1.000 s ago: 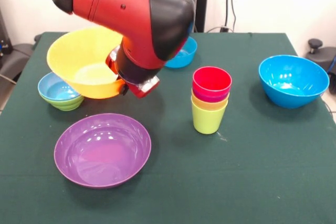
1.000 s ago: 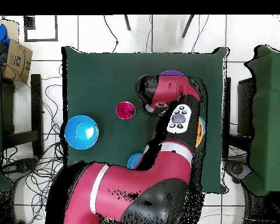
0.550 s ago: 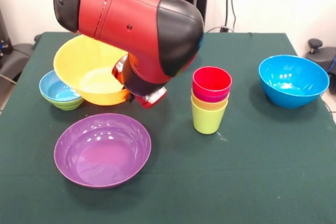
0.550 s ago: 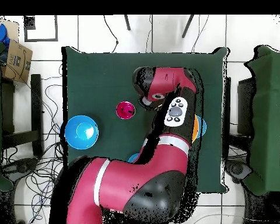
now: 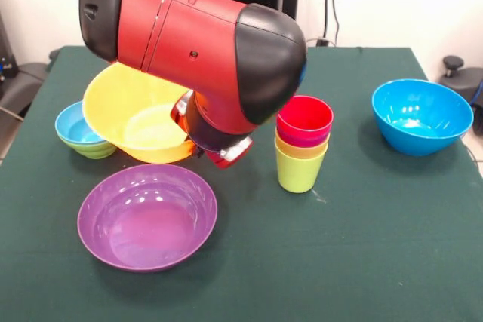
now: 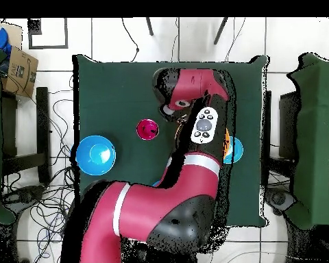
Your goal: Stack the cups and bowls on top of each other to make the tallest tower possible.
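The tower (image 5: 302, 145) stands mid-table as nested cups: red on top, then purple, yellow, and lime green lowest; from above it shows as a red-purple disc (image 6: 147, 129). A large yellow bowl (image 5: 132, 115) hangs tilted above the table, left of the cups. My gripper (image 5: 220, 152) is at its right rim, shut on it and mostly hidden under the arm's wrist. A wide purple bowl (image 5: 147, 215) lies just in front of and below the yellow one.
A large blue bowl (image 5: 421, 115) sits at the right, also seen from above (image 6: 95, 154). A small blue bowl nested in a green one (image 5: 79, 133) rests left of the yellow bowl. A sliver of another blue bowl (image 5: 303, 75) shows behind the arm (image 6: 195, 89).
The arm has carried the yellow bowl rightward and nearer in the front view, closer to the cups and the purple bowl. Nothing else on the table has moved.
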Controlling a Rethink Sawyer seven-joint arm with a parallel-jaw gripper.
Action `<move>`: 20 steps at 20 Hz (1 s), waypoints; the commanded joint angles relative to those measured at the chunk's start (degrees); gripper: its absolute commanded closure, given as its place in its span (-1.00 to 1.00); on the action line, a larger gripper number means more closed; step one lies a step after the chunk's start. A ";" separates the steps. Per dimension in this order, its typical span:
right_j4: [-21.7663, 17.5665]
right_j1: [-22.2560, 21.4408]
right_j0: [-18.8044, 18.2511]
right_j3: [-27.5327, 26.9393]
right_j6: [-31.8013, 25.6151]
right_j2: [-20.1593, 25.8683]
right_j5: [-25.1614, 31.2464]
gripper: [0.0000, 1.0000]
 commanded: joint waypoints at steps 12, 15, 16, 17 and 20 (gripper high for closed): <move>3.80 4.43 -2.47 -15.54 -4.75 6.06 12.67 1.00; 4.23 6.18 -3.03 -18.15 -4.91 5.94 12.84 1.00; 4.41 6.65 -3.21 -18.54 -4.86 5.99 12.54 1.00; 4.56 7.02 -3.34 -18.77 -4.70 5.95 12.12 1.00; 4.92 7.27 -3.34 -17.66 -4.53 5.74 9.59 1.00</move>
